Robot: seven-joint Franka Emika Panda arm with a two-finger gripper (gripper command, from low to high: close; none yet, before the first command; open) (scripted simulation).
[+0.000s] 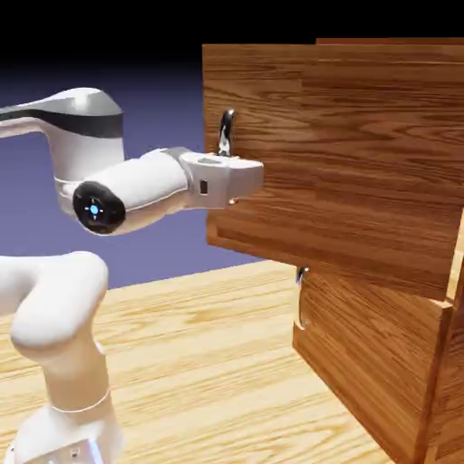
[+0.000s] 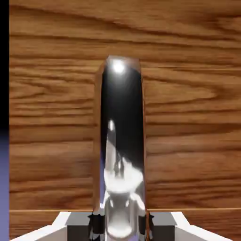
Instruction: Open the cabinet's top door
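Two stacked panels on cabinet (image 1: 381, 362). Top door (image 1: 362, 163) swung out from cabinet front, well ajar above lower panel (image 1: 362, 362). End effector (image 1: 237, 174) clamped on top door's curved silver handle (image 2: 121, 141), at door's free edge. Wooden tabletop (image 1: 208, 362) below.

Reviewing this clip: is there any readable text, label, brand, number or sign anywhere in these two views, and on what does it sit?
None: no words, numbers or brand marks show in either view.
The cabinet, its top door and the handle bear only wood grain and bare metal.
The arm's glowing blue dot is a light, not a sign.
The gripper, shut on the handle, has a small dark mark on its side in the exterior view, too small to read.
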